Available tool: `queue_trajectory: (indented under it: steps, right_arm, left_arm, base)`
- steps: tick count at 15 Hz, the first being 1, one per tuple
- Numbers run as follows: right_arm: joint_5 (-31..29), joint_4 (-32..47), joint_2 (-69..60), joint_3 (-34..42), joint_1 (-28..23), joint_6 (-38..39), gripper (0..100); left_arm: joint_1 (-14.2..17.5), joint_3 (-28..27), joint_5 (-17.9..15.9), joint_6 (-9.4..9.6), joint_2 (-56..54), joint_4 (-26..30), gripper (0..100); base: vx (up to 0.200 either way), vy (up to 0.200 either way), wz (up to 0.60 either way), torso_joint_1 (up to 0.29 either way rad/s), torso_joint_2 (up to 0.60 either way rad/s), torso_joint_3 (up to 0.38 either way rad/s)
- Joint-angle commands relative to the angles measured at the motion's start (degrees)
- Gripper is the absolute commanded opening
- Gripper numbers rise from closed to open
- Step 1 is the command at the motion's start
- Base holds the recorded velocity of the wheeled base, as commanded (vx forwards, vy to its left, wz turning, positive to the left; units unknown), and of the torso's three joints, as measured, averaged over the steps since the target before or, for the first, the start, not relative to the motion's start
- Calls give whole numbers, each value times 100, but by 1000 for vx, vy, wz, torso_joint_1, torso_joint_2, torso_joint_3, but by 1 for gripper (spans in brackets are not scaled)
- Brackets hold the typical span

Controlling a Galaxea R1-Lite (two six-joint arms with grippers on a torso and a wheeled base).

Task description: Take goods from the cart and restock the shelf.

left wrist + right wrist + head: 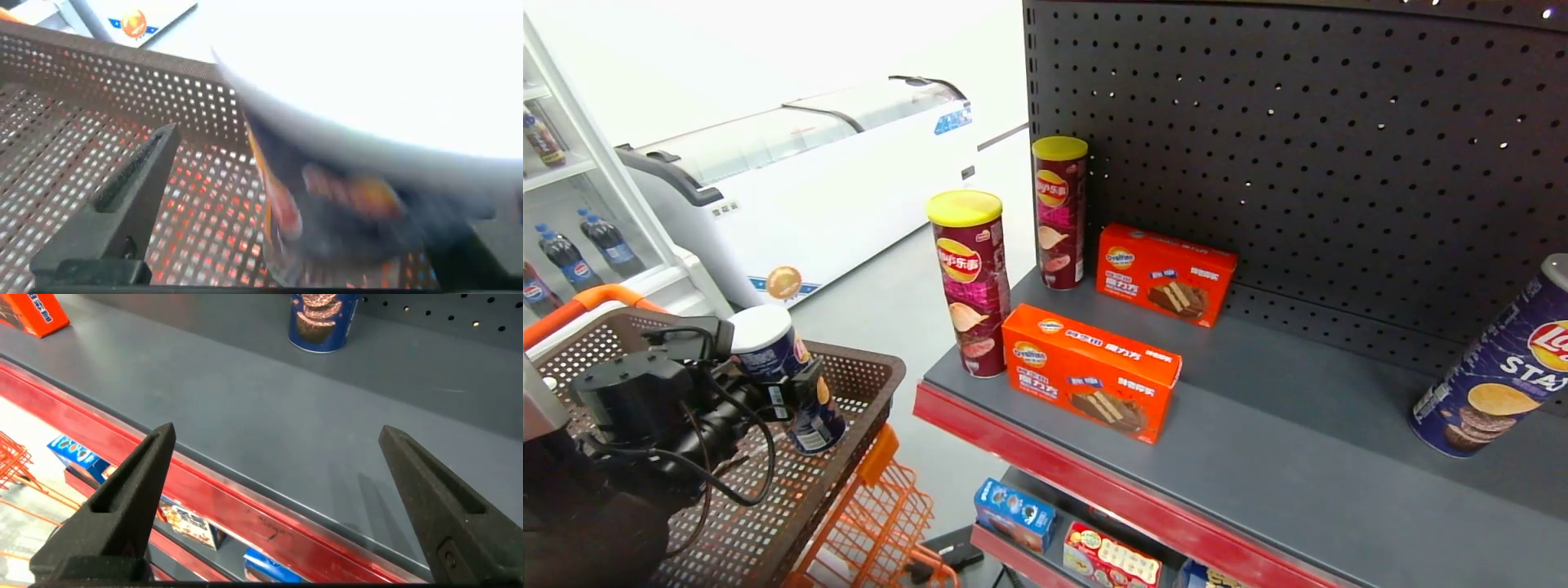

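A blue chip can [783,371] with a white lid is tilted over the brown cart basket [876,369], and my left gripper [788,388] is open around its middle. The left wrist view has the same can [343,216] blurred between the fingers [122,212], above the basket's mesh floor [49,163]. My right gripper [278,514] is open with nothing in it, just above the grey shelf board [270,400] near its red front edge [245,510]. On the shelf [1298,441] stand two maroon chip cans [970,282], two orange boxes [1090,371] and another blue can [1499,367].
A black pegboard [1298,139] backs the shelf. Boxed goods [1014,513] lie on the lower shelf under the red edge. The cart's orange frame [882,510] stands close to the shelf's left end. A white chest freezer [809,180] and a drinks fridge [572,245] are behind the cart.
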Motion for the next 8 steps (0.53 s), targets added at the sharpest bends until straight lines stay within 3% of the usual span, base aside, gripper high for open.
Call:
queue_trajectory:
  steps: [1, 5, 6, 8]
  right_arm:
    - [4, -1, -1, 5, -4, -11, 100]
    - [4, -1, -1, -4, 5, -11, 100]
    - [4, -1, -1, 5, 5, -11, 100]
    - [4, -1, -1, 5, -4, -11, 100]
  left_arm:
    - [-36, -346, 2, -3, 353, -28, 100]
    - [-106, -785, 2, 6, 713, -54, 100]
    - [-141, -926, 2, 14, 766, -80, 0]
    - [-177, -1040, 2, 76, 774, -89, 0]
  base:
    - [0, 0, 0, 0, 0, 0]
    - [0, 0, 0, 0, 0, 0]
    - [0, 0, 0, 0, 0, 0]
    - [0, 0, 0, 0, 0, 0]
